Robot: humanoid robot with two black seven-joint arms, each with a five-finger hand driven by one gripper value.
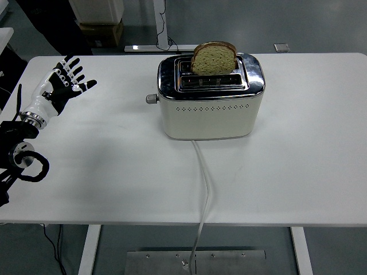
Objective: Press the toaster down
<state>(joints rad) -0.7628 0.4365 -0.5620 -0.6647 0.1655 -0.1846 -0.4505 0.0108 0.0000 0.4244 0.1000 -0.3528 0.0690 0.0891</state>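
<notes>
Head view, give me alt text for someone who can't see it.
A cream toaster stands mid-table with a slice of bread sticking up from its far slot and its side lever unpressed. The robot's left hand hovers open near the white table's left edge, well clear of the toaster; a white cord trails toward the near edge.

I have a single head view, set high on my side and looking forward and down over the white table (298,172). Its near edge runs along the bottom, floor beyond the far edge.
</notes>
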